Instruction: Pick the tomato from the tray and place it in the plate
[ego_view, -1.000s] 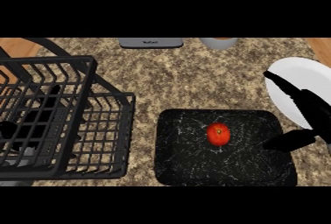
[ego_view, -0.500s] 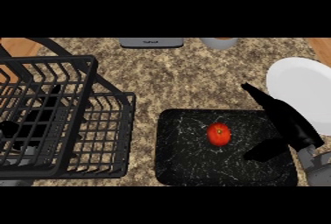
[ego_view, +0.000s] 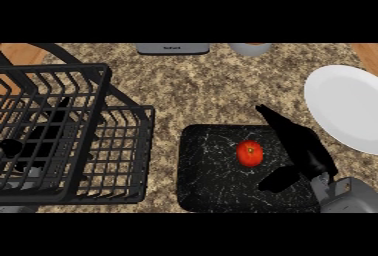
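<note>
Red and round, the tomato (ego_view: 250, 153) sits on the black speckled square tray (ego_view: 214, 185). Just beside it the robot's black right hand (ego_view: 299, 150) hangs spread, fingers straight, thumb apart. A round white plate (ego_view: 347, 107) lies near. Writing on the grey appliance (ego_view: 172, 48) is unreadable.

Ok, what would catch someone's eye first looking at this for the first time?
The red tomato stands out on the black speckled tray near centre, with the right hand open beside it. At far right lies a white plate, and a black wire basket fills the left.
</note>
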